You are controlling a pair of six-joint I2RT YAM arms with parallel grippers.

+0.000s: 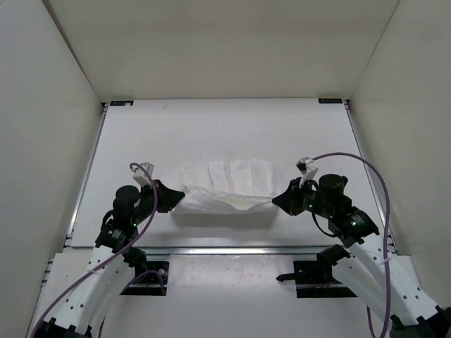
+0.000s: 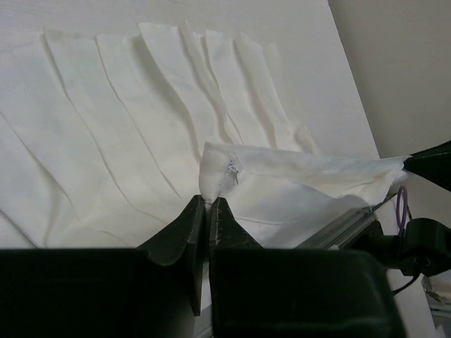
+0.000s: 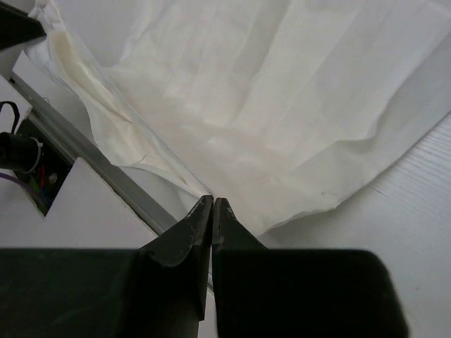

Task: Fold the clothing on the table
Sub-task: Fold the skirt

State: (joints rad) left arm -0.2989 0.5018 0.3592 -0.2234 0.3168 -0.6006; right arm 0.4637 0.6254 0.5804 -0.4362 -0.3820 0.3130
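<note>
Left gripper (image 2: pixel 208 201): I see its jaws pinched shut on one near corner of the thin white creased fabric garment (image 2: pixel 127 127).
Right gripper (image 3: pixel 212 201): jaws closed tight on the opposite near corner.
Garment: near edge lifted and stretched between both jaws; the rest lies ahead of them on the large flat white table (image 1: pixel 211 127).
</note>
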